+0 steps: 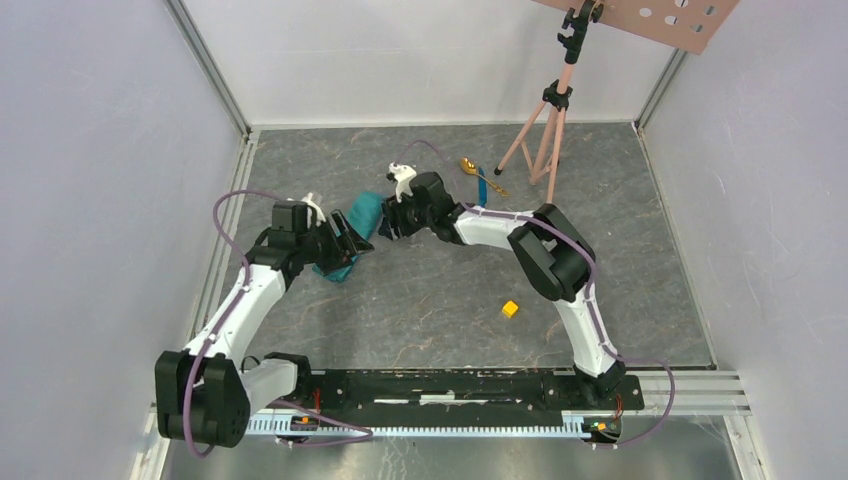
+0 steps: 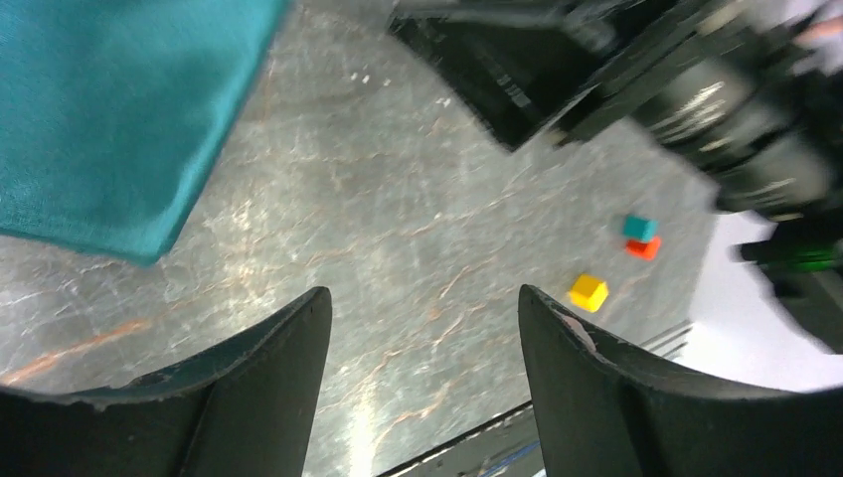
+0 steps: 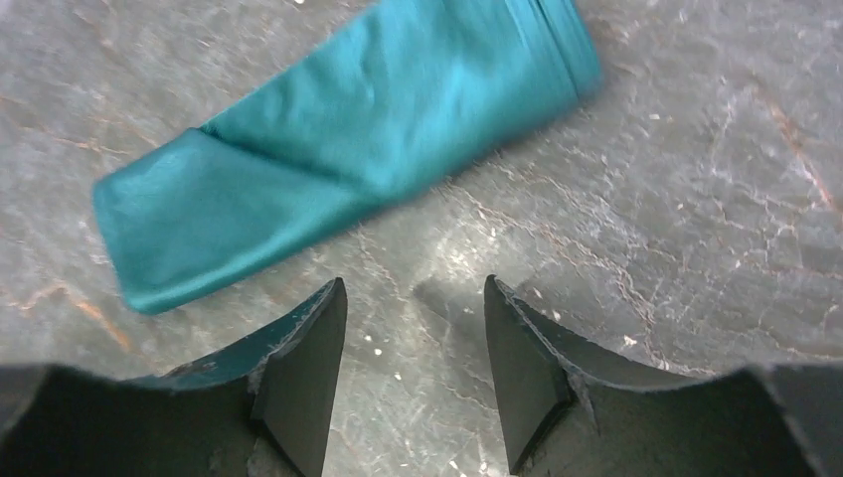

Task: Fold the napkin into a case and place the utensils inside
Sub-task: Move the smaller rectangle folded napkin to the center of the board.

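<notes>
Overhead, the folded napkin is lying left of centre. Left wrist: the left gripper is gaping empty, napkin at upper left. Right wrist: the right gripper is hanging open below the soft, limp napkin, probably best pinched at an edge.

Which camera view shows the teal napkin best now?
The right wrist view: the napkin lies there almost whole, a long folded bundle. The top external view shows it small and partly covered. The left wrist view shows only one corner.
</notes>
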You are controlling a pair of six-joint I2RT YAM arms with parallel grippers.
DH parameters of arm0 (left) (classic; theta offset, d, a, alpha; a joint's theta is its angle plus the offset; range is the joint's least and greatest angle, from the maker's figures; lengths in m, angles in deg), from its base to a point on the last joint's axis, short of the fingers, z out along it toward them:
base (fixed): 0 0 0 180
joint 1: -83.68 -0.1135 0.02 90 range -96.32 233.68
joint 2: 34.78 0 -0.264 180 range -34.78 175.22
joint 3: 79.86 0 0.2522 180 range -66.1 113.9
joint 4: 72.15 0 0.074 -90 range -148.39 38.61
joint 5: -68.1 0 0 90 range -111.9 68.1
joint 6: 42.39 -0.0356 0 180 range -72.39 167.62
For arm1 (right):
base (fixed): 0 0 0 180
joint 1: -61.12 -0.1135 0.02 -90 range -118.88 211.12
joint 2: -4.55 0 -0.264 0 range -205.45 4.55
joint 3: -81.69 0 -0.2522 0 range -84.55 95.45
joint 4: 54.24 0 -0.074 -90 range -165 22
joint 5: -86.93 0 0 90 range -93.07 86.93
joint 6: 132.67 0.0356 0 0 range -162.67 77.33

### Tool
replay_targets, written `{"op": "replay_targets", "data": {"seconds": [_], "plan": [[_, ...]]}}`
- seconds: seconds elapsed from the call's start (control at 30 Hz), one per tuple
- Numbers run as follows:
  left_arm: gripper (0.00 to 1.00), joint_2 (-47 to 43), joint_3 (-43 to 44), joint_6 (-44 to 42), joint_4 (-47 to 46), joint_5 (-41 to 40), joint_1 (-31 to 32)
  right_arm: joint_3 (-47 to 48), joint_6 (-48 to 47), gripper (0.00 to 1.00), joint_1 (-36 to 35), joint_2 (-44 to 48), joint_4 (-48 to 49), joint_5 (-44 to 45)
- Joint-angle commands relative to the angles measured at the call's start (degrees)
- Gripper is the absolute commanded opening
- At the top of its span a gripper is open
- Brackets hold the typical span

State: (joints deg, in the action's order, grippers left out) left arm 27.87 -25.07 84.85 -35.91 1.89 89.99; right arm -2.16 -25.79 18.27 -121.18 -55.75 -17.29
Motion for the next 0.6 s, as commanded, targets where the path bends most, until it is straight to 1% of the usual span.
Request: {"op": "replay_targets", "data": {"seconds": [0.0,0.07,0.13,0.23,0.3,0.43,0.5,0.57], "plan": [[0.76,1.6,2.4,-7.1,5.8,-7.2,4.5,6.5,0.6,0.60,2.7,2.3,-9.4,-3.8],[0.76,3.0,4.1,-8.1,7.1,-11.0,6.3,2.8,-0.1,0.62,4.5,6.1,-11.6,-3.0],[0.76,6.6,7.5,-10.2,9.5,-15.7,8.4,-4.1,-0.6,0.63,6.3,10.7,-11.4,-2.8],[0.75,14.3,13.8,-13.3,12.4,-23.4,12.1,-13.0,-1.1,0.64,7.3,17.0,-8.9,-3.2],[0.74,20.2,19.2,-15.1,16.2,-27.5,13.4,-17.6,-1.0,0.63,7.3,19.7,-7.1,-4.6],[0.74,30.4,26.3,-17.8,19.9,-36.5,14.2,-25.9,0.8,0.63,7.1,24.5,-3.1,-7.0],[0.73,34.8,29.9,-18.1,22.2,-37.3,13.9,-28.1,0.6,0.63,6.8,26.3,-2.0,-7.6],[0.73,37.4,31.8,-18.1,21.4,-36.8,14.0,-29.5,0.1,0.63,6.1,27.5,-2.0,-7.7]]}}
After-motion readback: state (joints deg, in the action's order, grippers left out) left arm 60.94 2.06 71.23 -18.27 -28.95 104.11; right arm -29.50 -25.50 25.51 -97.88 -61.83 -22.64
